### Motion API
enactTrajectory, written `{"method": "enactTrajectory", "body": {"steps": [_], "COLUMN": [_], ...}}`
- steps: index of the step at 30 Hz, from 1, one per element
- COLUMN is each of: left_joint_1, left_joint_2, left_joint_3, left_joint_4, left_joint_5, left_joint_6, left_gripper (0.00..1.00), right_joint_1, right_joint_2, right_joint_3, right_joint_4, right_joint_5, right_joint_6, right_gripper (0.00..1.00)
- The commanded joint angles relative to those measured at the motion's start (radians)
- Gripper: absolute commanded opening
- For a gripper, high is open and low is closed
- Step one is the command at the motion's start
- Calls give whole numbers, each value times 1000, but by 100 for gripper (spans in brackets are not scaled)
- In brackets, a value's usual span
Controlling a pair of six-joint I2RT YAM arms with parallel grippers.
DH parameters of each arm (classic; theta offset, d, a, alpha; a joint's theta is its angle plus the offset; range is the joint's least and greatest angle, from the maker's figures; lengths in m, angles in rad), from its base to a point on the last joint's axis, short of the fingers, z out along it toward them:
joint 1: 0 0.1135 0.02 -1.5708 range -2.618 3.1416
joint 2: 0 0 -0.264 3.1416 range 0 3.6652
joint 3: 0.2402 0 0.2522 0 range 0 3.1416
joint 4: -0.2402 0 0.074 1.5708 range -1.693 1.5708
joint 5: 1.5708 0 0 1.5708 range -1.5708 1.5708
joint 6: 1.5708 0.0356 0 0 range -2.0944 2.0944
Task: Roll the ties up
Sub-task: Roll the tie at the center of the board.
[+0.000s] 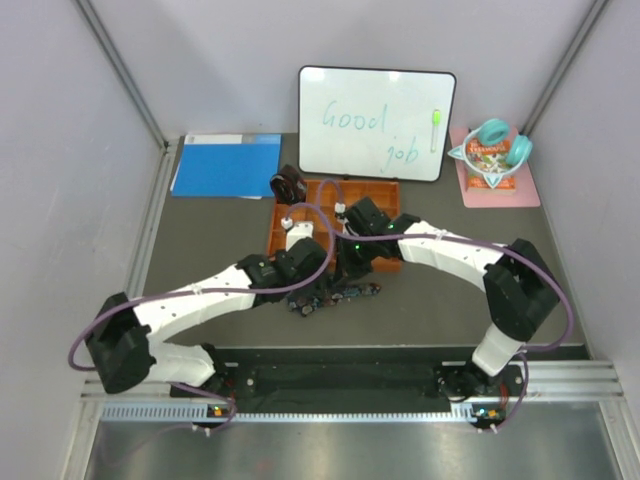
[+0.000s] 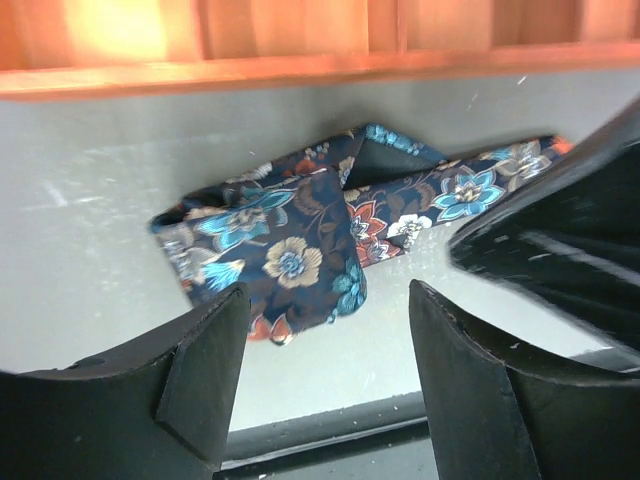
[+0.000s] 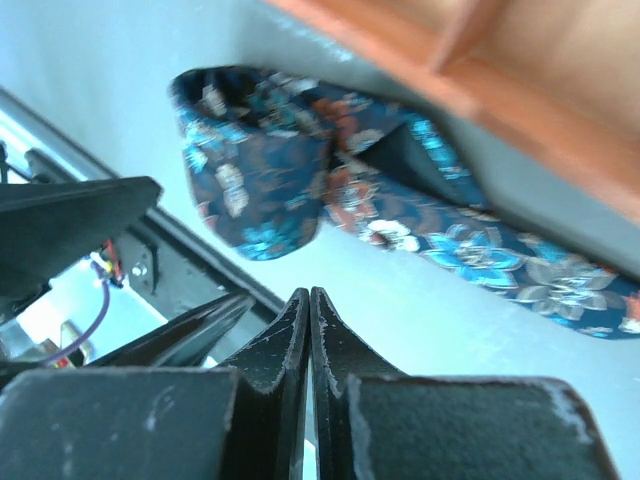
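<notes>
The navy floral tie (image 2: 290, 250) lies partly folded on the grey table, just in front of the orange tray (image 2: 300, 40). In the top view it shows as a small dark bundle (image 1: 335, 295) under both wrists. My left gripper (image 2: 330, 330) is open, its fingers spread just short of the tie's folded end, holding nothing. My right gripper (image 3: 310, 300) is shut and empty, hovering beside the tie (image 3: 300, 160) without touching it. A dark brown-maroon tie (image 1: 288, 184) sits coiled at the tray's back left corner.
A whiteboard (image 1: 376, 122) stands at the back. A blue folder (image 1: 225, 165) lies at the back left, and a pink mat with teal headphones (image 1: 497, 165) at the back right. The orange tray (image 1: 375, 200) is right behind the grippers, and the table's dark front rail is close below them.
</notes>
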Motion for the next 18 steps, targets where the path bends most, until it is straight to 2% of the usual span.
{"method": "enactTrajectory", "body": {"steps": [1, 10, 18], "left_joint_1": [0, 45, 95], "left_joint_2": [-115, -358, -438], "left_joint_3": [-8, -154, -227], "left_joint_4": [-59, -76, -50], "left_joint_5": [-72, -101, -84], "left_joint_6": [-11, -61, -71], "left_gripper": [70, 70, 71], "right_joint_1": [68, 136, 126], "right_joint_2": [7, 127, 232], "right_joint_3": [86, 221, 245], "right_joint_4": [38, 43, 23], "right_joint_5": [-35, -76, -55], "right_joint_6": [15, 39, -2], "right_gripper": [0, 0, 0]}}
